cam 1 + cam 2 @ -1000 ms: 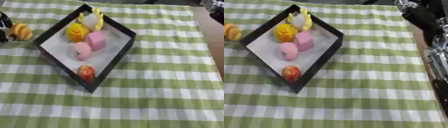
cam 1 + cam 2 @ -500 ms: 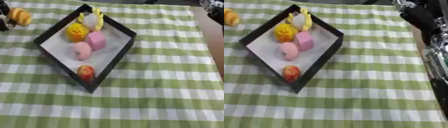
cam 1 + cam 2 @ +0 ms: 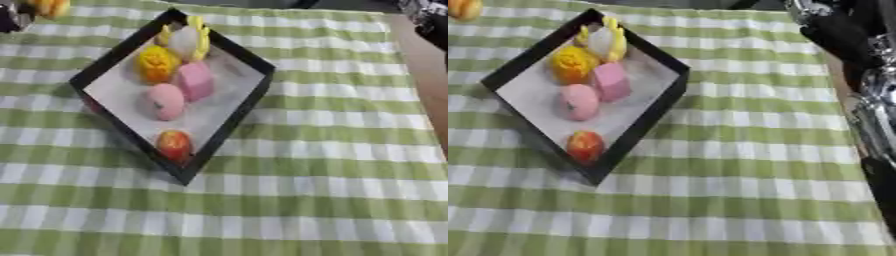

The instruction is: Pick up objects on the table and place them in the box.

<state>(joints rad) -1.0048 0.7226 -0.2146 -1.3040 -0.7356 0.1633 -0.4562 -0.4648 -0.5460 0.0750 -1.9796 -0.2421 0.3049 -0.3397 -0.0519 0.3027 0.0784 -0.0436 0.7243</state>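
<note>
- The left hand [image 3: 16, 17] shows only as a dark shape at the far left corner of the table, right beside an orange-yellow object [image 3: 48, 7]. The two seem to touch, but I cannot tell whether the fingers are curled round it or spread.
- That object looks small and rounded, like toy fruit. I'd judge it light and fairly stiff with a smooth skin, so a hold across its widest part looks safest.
- The black box [image 3: 229, 122] lies down and to the right of that hand, nearer the robot, turned so one corner points at the hand.
- Nearest the hand inside it sits a yellow-orange lump. Past that are a yellow curved piece around something white [image 3: 185, 41], a pink block [image 3: 195, 81], a pink rounded piece [image 3: 165, 101] and, farthest off, a red-orange fruit [image 3: 174, 144].
- The far corner is crowded, so I'd guess the bare white floor along the left wall is the easier spot to drop into. The raised rim is the only thing to clear.
- The green checked cloth [image 3: 332, 165] is bare around the box.
- The right arm [image 3: 859, 75] hangs along the right edge, well away from the box. Its dark fingers are in view at the top right.
</note>
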